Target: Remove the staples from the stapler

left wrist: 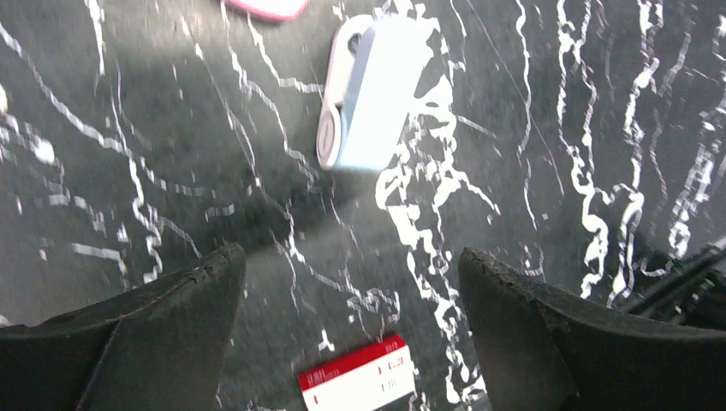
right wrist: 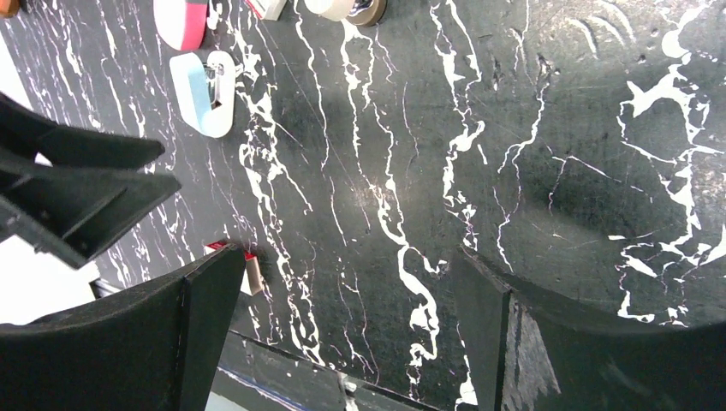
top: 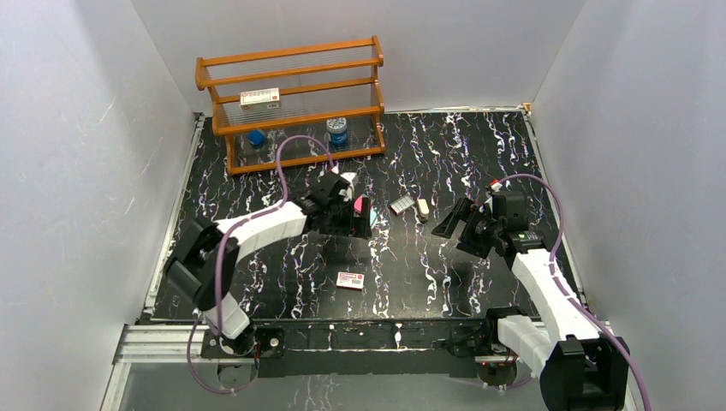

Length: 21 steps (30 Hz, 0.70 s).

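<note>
The left pincer (left wrist: 349, 257) hangs spread wide over the bench (top: 479, 154). Its black fingers (left wrist: 163, 330) grasp nothing and touch nothing. The stapler (left wrist: 368, 92), light blue and white, lies on the bench just ahead of that gap, apart from both fingers. The right pincer (right wrist: 347, 257) is likewise released and empty, above bare marbled surface, well to the right of the stapler

A red-and-white box (left wrist: 360, 381) lies flat on the bench, on the side nearer the arm bases. There is print on its white part, too blurred to read. A second red-and-white box (top: 259, 99) sits on the middle shelf of a wooden rack (top: 291, 60) at the back left, its label too small to make out

A pink block (left wrist: 267, 7) lies near the stapler, apart from it. Two small items (top: 401, 205) lie on the bench between the two pincers in the top view, too small to name
</note>
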Available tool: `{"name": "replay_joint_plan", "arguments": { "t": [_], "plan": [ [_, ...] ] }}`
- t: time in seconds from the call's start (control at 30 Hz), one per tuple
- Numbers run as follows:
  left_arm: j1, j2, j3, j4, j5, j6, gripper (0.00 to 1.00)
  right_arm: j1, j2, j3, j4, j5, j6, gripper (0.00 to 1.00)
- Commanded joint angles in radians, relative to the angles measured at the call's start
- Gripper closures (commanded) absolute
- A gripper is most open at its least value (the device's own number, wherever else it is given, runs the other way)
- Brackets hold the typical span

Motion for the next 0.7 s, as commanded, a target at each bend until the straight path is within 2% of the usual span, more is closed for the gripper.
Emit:
{"name": "replay_joint_plan", "arguments": {
  "t": [0.0,0.13,0.37,0.67],
  "plan": [
    [0.001,0.115,0.136,-0.074,-0.042,0.092,0.10,0.004,-0.002,0.023,0.006,0.038,0.012,0.01],
    [0.000,0.178,0.183,-0.065,0.006,0.100,0.13,0.004,0.043,0.061,-0.016,0.045,-0.005,0.01],
    [-0.001,0.280,0.278,-0.069,0.011,0.118,0.24,0.005,0.113,0.088,-0.041,-0.046,-0.029,0.03],
    [-0.025,0.369,0.372,-0.106,-0.041,0.116,0.52,0.004,0.113,0.076,-0.043,-0.063,-0.047,0.07]
  ]
}}
